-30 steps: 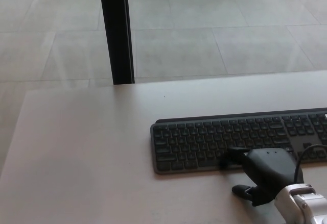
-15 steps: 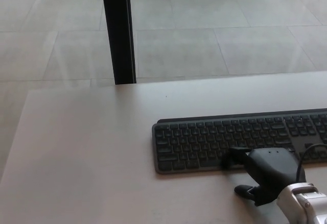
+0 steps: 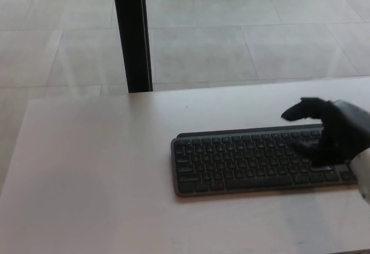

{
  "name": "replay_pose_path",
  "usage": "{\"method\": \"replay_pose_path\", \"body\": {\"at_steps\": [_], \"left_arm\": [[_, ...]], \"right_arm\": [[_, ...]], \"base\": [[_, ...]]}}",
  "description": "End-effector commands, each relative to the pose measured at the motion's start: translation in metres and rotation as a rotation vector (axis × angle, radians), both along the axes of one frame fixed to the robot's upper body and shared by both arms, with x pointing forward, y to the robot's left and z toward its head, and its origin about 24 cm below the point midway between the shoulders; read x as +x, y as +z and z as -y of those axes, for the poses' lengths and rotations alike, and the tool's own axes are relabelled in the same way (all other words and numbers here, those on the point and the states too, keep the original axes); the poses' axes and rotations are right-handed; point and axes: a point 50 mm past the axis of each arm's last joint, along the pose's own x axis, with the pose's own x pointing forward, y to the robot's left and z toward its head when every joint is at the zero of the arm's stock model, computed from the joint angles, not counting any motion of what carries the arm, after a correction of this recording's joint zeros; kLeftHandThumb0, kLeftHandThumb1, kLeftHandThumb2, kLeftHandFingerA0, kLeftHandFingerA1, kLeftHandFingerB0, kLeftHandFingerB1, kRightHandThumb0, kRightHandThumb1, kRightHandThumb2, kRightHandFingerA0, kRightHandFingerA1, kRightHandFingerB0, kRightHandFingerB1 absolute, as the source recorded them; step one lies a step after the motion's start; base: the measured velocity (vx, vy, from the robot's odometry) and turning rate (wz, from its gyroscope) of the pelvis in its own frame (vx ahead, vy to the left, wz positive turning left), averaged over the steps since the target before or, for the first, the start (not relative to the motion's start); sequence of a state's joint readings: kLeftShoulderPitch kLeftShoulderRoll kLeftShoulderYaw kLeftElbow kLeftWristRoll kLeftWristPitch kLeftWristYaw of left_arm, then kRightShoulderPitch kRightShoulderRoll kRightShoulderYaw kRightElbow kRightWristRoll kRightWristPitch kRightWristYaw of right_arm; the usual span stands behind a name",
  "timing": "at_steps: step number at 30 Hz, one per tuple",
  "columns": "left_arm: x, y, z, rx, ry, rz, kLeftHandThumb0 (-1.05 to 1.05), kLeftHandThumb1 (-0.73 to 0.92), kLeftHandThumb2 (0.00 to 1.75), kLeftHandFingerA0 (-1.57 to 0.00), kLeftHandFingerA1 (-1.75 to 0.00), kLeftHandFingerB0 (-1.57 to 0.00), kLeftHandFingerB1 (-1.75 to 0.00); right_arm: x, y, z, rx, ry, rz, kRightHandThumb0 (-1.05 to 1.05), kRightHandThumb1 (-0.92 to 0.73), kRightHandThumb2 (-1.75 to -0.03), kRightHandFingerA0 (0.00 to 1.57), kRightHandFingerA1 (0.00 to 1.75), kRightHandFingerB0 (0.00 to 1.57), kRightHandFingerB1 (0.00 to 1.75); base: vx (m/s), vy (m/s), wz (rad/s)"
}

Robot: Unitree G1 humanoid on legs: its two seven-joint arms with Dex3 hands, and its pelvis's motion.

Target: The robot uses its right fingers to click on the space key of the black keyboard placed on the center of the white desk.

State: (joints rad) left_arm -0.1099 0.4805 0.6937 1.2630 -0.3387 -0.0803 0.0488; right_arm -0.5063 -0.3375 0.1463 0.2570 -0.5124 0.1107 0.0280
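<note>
A black keyboard [image 3: 248,161] lies flat on the white desk [image 3: 98,161], right of the middle of the head view. Its long space key [image 3: 263,181] shows uncovered in the front row. My right hand [image 3: 332,129] hangs raised above the keyboard's right part, fingers apart and holding nothing. One finger [image 3: 298,109] points left above the keyboard's rear edge, another curls down over the right-hand keys. The hand hides the keyboard's right end. My left hand does not show.
A black vertical post [image 3: 132,34] stands behind the desk's far edge, left of centre. Grey tiled floor [image 3: 243,34] lies beyond. The desk's left edge [image 3: 14,167] runs down the picture's left side.
My right hand has lifted off the front of the keyboard by the space key and moved up and to the right, now hovering over the right-hand keys. The space key is uncovered.
</note>
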Motion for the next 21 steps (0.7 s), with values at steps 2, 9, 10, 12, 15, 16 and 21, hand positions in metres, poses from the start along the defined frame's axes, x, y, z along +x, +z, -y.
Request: {"method": "replay_pose_path", "body": {"at_steps": [2,9,10,12,15,16,21], "left_arm": [[-0.007,0.008,-0.010,0.031,0.025,0.015,-0.50,0.63,0.59,-0.75,-0.79,-0.64,-0.59],[-0.008,0.007,-0.009,0.022,0.030,0.020,-0.50,0.63,0.59,-0.71,-0.72,-0.63,-0.59],[-0.007,0.007,-0.009,0.022,0.029,0.020,-0.50,0.63,0.59,-0.71,-0.72,-0.63,-0.59],[-0.006,0.009,-0.011,0.043,0.007,0.007,-0.52,0.64,0.59,-0.72,-0.71,-0.66,-0.60],[-0.006,0.010,-0.011,0.029,0.026,0.028,-0.49,0.64,0.59,-0.72,-0.74,-0.66,-0.61],[-0.007,0.010,-0.011,0.031,0.028,0.025,-0.49,0.64,0.59,-0.74,-0.75,-0.65,-0.59],[-0.009,0.009,-0.011,0.027,0.047,0.033,-0.50,0.64,0.59,-0.74,-0.78,-0.65,-0.61]], "right_arm": [[-0.035,0.158,0.122,0.903,-0.054,0.251,-0.24,-0.61,-0.58,0.90,1.41,0.57,0.43],[-0.116,0.177,0.234,1.165,-0.305,0.635,-0.32,-0.53,-0.61,0.94,1.33,0.68,0.51],[-0.118,0.177,0.236,1.172,-0.308,0.643,-0.32,-0.53,-0.61,0.94,1.33,0.68,0.51],[-0.158,0.168,0.280,1.235,-0.502,0.803,-0.36,-0.54,-0.65,1.04,1.24,0.75,0.55],[-0.204,0.148,0.312,1.307,-0.691,0.920,-0.41,-0.55,-0.67,1.11,1.31,0.73,0.64],[-0.214,0.142,0.317,1.334,-0.757,0.957,-0.42,-0.57,-0.67,1.10,1.31,0.77,0.68],[-0.264,0.074,0.336,1.477,-1.106,1.158,-0.53,-0.60,-0.65,1.02,1.52,0.78,1.01]], "base": [[0.00,0.000,0.00],[0.00,0.000,0.00],[0.00,0.000,0.00],[0.00,0.000,0.00],[0.00,0.000,0.00],[0.00,0.000,0.00],[0.00,0.000,0.00]]}}
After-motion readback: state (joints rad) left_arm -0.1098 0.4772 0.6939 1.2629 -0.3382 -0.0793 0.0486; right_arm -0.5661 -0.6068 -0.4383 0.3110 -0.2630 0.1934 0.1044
